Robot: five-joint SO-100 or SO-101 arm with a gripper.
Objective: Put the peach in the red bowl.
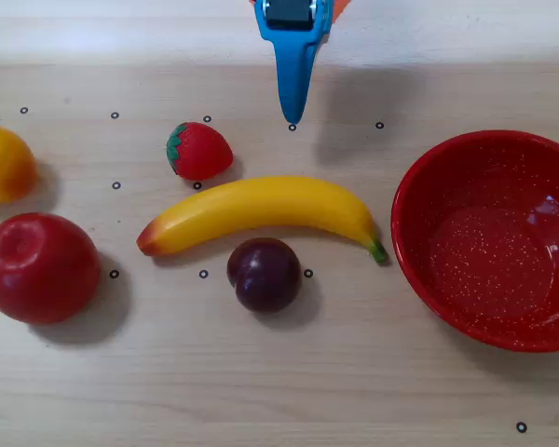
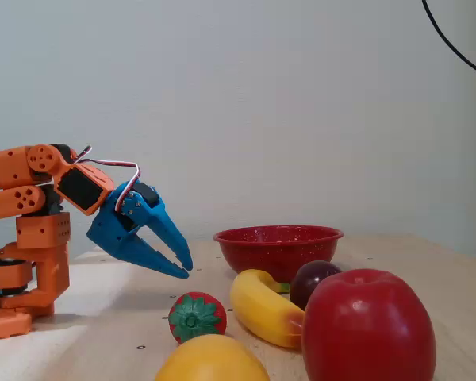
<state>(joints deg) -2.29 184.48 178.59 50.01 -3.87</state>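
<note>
Nearest the fixed camera, the round yellow-orange toy peach (image 2: 213, 361) lies untouched at the desk's edge; the blue end effector (image 2: 183, 268), fingers slightly apart and empty, must reach it before the glossy red speckled bowl (image 1: 489, 237).

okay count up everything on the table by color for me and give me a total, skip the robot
Red: 3 – apple, strawberry, red bowl
Yellow: 1 – banana
Yellow-orange: 1 – peach
Dark purple: 1 – plum
Total: 6
</note>
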